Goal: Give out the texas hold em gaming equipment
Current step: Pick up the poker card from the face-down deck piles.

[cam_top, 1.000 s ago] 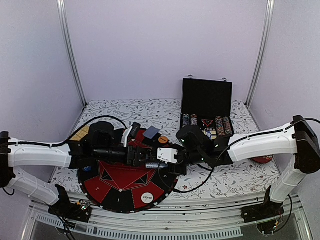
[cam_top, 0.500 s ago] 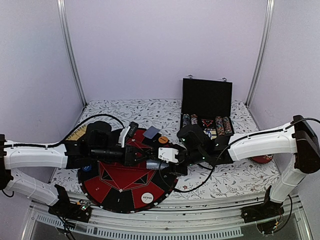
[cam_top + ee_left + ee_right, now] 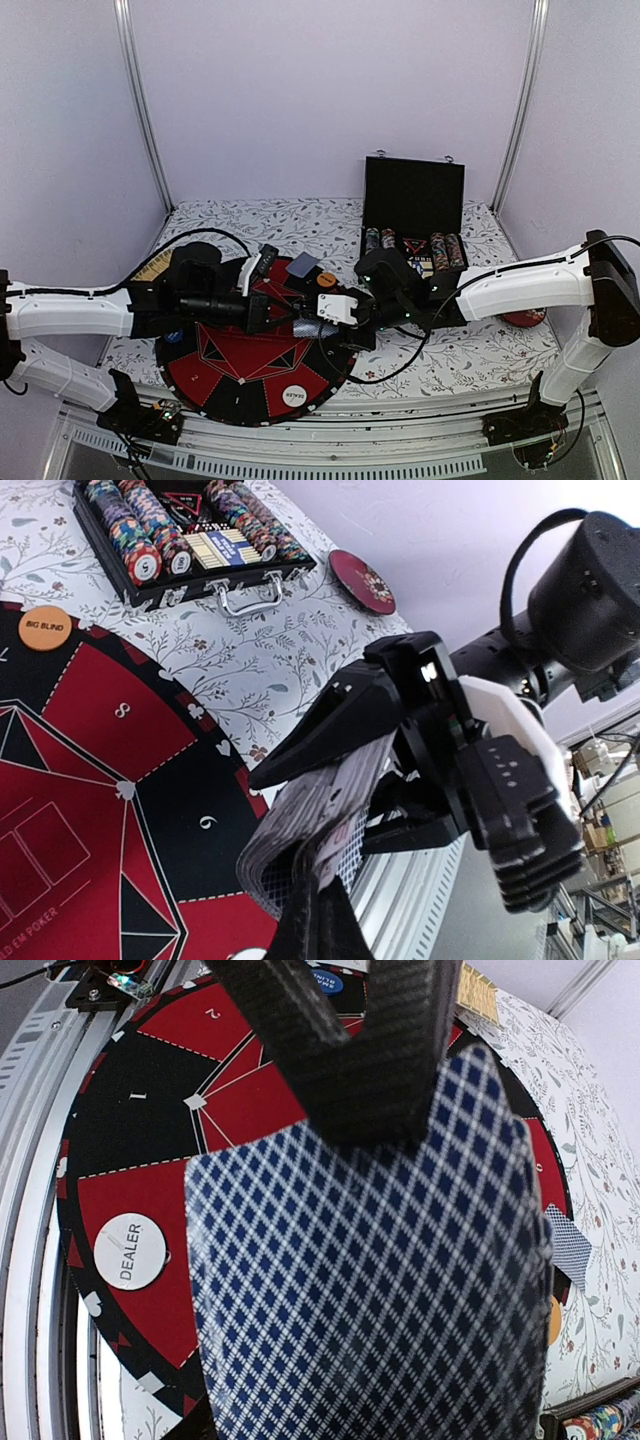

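While your right end effector (image 3: 316,322) clamps the card deck (image 3: 370,1290) flat, the deck's long axis points at your left end effector (image 3: 312,908), which is nearest and meets its free edge. You cannot tell whether that end effector is pinching. The right wrist view shows the DEALER disc (image 3: 132,1250), on the mat beneath the right end effector.

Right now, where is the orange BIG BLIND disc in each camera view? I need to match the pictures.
Top external: the orange BIG BLIND disc sits mid-picture, at the far rim of the mat.
Left wrist: the disc is at the far left, upper part, again at the mat's rim.
Right wrist: only an orange sliver shows at the right, behind the deck of cards.
Shared landmark: the round red-and-black poker mat.
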